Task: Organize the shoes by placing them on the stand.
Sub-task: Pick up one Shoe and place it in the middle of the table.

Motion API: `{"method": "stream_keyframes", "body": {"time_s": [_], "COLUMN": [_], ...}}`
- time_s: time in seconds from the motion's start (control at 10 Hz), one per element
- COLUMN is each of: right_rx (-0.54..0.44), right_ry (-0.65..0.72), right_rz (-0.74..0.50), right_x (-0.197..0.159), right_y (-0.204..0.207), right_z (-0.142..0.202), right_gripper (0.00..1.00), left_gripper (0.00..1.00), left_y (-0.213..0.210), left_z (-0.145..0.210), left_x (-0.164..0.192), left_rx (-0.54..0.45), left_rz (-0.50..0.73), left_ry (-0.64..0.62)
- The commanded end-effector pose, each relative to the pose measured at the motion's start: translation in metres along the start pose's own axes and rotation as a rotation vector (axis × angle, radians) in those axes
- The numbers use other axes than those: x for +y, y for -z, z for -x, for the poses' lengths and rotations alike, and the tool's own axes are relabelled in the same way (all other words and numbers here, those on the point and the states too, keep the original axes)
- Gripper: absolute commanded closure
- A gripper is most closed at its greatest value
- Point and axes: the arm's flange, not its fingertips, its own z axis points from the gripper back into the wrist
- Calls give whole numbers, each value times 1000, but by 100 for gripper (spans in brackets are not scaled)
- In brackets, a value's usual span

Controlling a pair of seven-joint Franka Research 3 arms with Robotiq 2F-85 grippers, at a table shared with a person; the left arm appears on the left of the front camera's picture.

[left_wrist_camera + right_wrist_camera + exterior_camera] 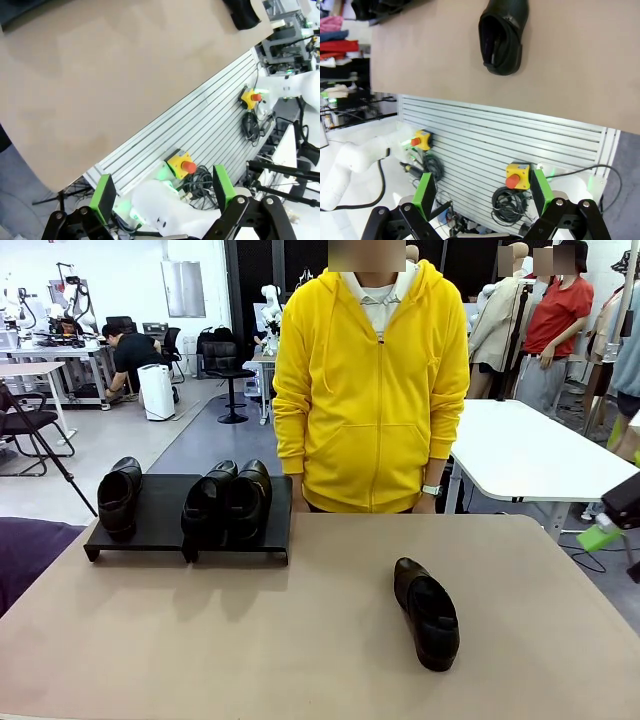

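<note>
Three black glossy shoes stand on the low black stand (160,532) at the table's far left: one (118,498) on its left section, and two (208,502) (247,498) side by side on its right section. Another shoe (427,612) lies alone on the beige table right of the middle; the right wrist view has it (502,37) at the top. My right gripper (482,194) hangs open and empty above the table's near edge, well short of that shoe. My left gripper (163,192) is open and empty too, off the table's near edge.
A person in a yellow hoodie (370,390) stands at the far edge to the right of the stand. Below the near edge, a slatted aluminium panel (510,145) carries yellow emergency-stop boxes (517,176) and cables. A white table (530,455) stands at the back right.
</note>
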Motion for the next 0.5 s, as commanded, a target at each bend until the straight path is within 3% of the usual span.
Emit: {"method": "stream_keyframes", "body": {"time_s": [0.0, 0.1, 0.3, 0.4], "right_rx": [64, 111, 11, 20], "right_ry": [-27, -18, 50, 52], "right_rz": [262, 367, 510, 546], "right_x": [61, 89, 125, 135], "right_y": [44, 83, 153, 183], "right_z": [-53, -87, -117, -122], "right_gripper": [0, 0, 0, 0], "left_gripper": [0, 0, 0, 0], "left_y": [-3, -3, -3, -3], "left_z": [0, 0, 0, 0], "left_x": [-1, -1, -1, -1], "left_rx": [10, 10, 10, 10], "left_rz": [-7, -7, -7, -7], "left_ry": [-13, -13, -13, -13]}}
